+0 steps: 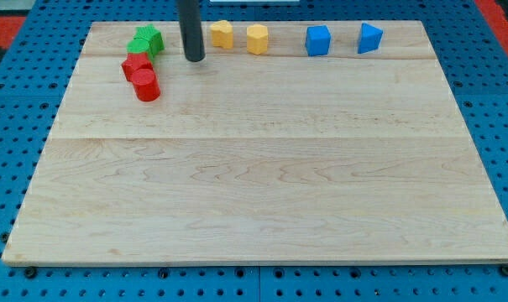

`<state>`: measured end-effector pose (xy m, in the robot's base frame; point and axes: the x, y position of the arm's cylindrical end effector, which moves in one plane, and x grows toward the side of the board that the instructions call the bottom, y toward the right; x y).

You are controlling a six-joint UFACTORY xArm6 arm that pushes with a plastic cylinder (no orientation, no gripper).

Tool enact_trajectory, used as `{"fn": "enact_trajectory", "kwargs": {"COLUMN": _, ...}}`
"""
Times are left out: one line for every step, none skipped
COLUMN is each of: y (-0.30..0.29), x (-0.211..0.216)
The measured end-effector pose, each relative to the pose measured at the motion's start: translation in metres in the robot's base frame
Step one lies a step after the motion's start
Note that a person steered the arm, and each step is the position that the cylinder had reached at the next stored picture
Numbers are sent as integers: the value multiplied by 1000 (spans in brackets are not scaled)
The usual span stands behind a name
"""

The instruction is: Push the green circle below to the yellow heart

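Two green blocks sit pressed together at the view's top left; the front one [139, 46] looks rounded and the rear one [152, 36] is angular. Two yellow blocks stand in the top row: one [222, 34] is just right of my rod and the other [257, 39] is further right. The nearer of them is the heart. My tip [194, 59] rests on the board between the green blocks and the nearer yellow block, slightly below their row and touching neither.
Two red blocks lie just below the green ones: one [136, 65] touches them and a red cylinder [147, 86] sits below it. A blue cube [318, 40] and a blue triangular block [369, 38] stand at the top right. The wooden board [262, 184] lies on a blue pegboard.
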<state>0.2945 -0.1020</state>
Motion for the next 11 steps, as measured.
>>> {"fn": "enact_trajectory", "kwargs": {"y": 13, "x": 29}}
{"fn": "enact_trajectory", "kwargs": {"y": 1, "x": -30}}
{"fn": "enact_trajectory", "kwargs": {"y": -20, "x": -69}}
{"fn": "enact_trajectory", "kwargs": {"y": -21, "x": -103}}
{"fn": "enact_trajectory", "kwargs": {"y": -64, "x": -85}}
{"fn": "enact_trajectory", "kwargs": {"y": -89, "x": -62}}
{"fn": "enact_trajectory", "kwargs": {"y": -89, "x": -66}}
{"fn": "enact_trajectory", "kwargs": {"y": -120, "x": -84}}
{"fn": "enact_trajectory", "kwargs": {"y": -134, "x": -37}}
{"fn": "enact_trajectory", "kwargs": {"y": -101, "x": 2}}
{"fn": "enact_trajectory", "kwargs": {"y": -70, "x": 31}}
